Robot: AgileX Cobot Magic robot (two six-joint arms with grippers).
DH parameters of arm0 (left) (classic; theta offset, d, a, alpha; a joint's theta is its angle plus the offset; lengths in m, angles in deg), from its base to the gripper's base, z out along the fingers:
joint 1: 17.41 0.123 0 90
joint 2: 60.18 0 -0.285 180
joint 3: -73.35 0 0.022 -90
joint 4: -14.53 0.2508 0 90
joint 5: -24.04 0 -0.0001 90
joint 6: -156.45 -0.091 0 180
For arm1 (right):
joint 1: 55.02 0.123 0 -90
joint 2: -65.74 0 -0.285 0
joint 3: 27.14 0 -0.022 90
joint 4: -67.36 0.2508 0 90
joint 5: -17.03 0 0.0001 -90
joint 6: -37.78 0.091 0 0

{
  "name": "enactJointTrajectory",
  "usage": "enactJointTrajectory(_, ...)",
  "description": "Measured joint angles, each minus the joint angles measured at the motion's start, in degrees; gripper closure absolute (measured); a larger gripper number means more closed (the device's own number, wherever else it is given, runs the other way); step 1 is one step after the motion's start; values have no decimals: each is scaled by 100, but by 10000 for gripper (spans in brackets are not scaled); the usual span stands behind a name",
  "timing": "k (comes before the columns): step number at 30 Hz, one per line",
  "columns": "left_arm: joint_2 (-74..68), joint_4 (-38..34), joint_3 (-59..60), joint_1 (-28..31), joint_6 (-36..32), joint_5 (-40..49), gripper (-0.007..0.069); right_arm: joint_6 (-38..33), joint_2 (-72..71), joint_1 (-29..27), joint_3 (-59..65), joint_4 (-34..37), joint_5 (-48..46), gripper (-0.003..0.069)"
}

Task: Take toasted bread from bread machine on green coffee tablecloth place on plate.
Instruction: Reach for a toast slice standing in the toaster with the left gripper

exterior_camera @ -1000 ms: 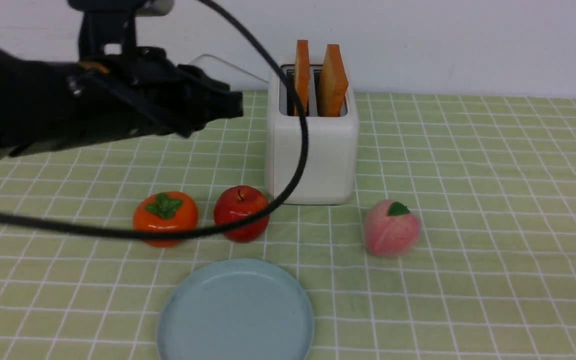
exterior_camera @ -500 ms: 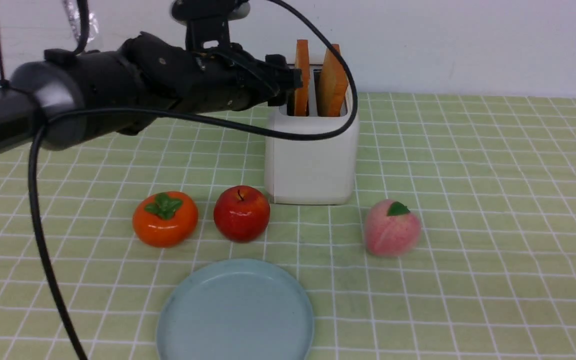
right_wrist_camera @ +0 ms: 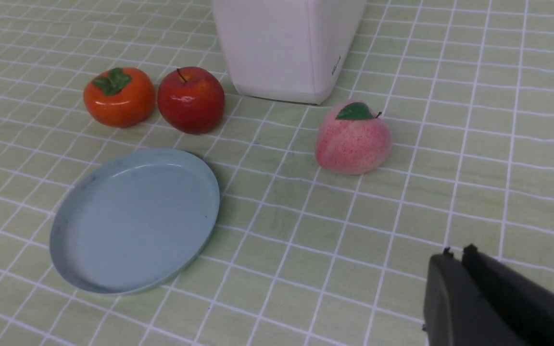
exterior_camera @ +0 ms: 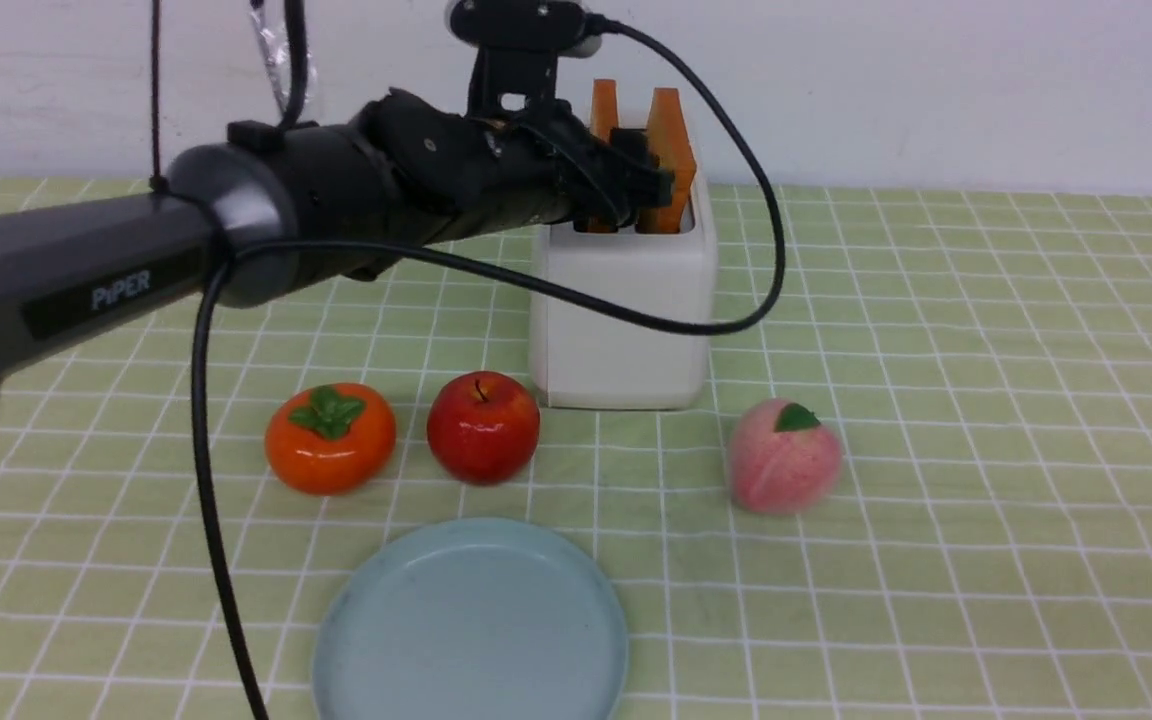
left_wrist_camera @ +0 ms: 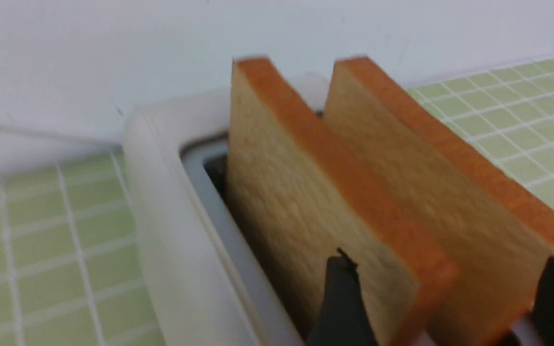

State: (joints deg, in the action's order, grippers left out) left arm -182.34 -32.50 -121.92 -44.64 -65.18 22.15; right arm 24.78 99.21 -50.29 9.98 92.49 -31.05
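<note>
Toasted bread [left_wrist_camera: 277, 192]: two slices; one plate [exterior_camera: 471, 625]

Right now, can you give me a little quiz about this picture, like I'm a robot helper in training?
1. True or false: the plate already has toast on it.
2. Where is the peach? A on the plate; B in front of the toaster, toward its right; C inside the toaster.
3. Fill in: ___ slices of toast stand in the toaster.
Key: 1 false; 2 B; 3 two.
</note>
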Motion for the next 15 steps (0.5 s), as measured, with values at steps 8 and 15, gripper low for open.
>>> enactJointTrajectory(8,-300,-115,-316,16,-87,-416,196,0,0,0,0,0,-47,624)
enactJointTrajectory(15,-402,-119,-531,11,-76,-376,324,0,0,0,0,14,-117,624)
